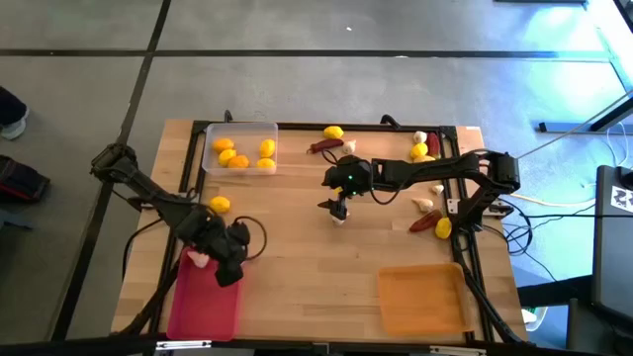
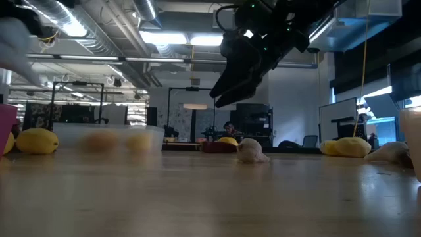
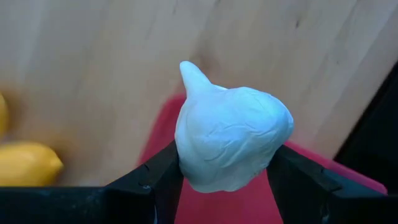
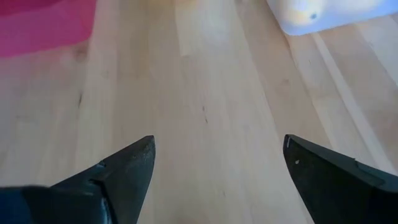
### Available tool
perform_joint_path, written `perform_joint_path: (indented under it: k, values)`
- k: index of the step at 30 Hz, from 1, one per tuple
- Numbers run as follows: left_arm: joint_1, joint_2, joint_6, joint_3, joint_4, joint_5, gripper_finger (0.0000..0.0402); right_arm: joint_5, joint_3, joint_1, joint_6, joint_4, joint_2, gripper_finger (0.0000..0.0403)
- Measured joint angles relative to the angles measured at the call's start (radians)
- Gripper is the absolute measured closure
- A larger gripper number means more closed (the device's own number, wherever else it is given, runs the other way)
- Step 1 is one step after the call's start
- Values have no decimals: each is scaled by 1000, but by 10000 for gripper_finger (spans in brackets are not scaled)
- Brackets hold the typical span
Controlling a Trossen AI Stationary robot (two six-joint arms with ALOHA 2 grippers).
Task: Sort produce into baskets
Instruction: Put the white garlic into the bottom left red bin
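The left hand (image 3: 227, 180) was clamped on a whitish garlic bulb (image 3: 230, 140), holding it over the far end of the pink-red basket (image 1: 203, 297). The right hand (image 1: 338, 211) hung with fingers apart above the counter (image 1: 297, 247), directly over another garlic bulb (image 2: 250, 151).

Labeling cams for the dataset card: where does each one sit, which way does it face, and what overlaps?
High: overhead, straight down on the table; both arms show.
Low: at table-top height, level across the wood into the room; right gripper hangs in from above.
Left wrist: looks past its own fingers, clamped on a garlic bulb above the pink tray.
Right wrist: looks down at bare wood between open fingers.
Shared: high and left wrist both show the garlic bulb at the pink tray.
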Motion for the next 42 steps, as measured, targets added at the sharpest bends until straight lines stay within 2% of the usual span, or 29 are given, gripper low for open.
perform_joint_path:
  k: [6, 9, 16, 26, 30, 36, 42]
  values:
    - [-106, 0, -158, 0, 0, -9, 201, -8, 0, 0, 0, 30, 0, 56]
    - [-143, 0, -205, -10, 3, -57, 201, -8, 0, 0, 0, 33, 0, 56]
    - [-228, 0, -333, -96, 9, -59, 201, -8, 0, 0, 0, 46, 0, 56]
    - [-240, 0, -470, -236, 30, -63, 201, -8, 0, 0, 0, 45, 0, 56]
    - [-240, 0, -488, -256, 33, -64, 190, -8, 0, 0, 1, 45, 0, 56]
    - [-240, 0, -484, -265, 33, -64, 144, -8, 0, 0, 16, 45, 0, 56]
    - [-237, 0, -412, -265, 38, -29, 124, -8, 0, 0, 16, 44, 0, 56]
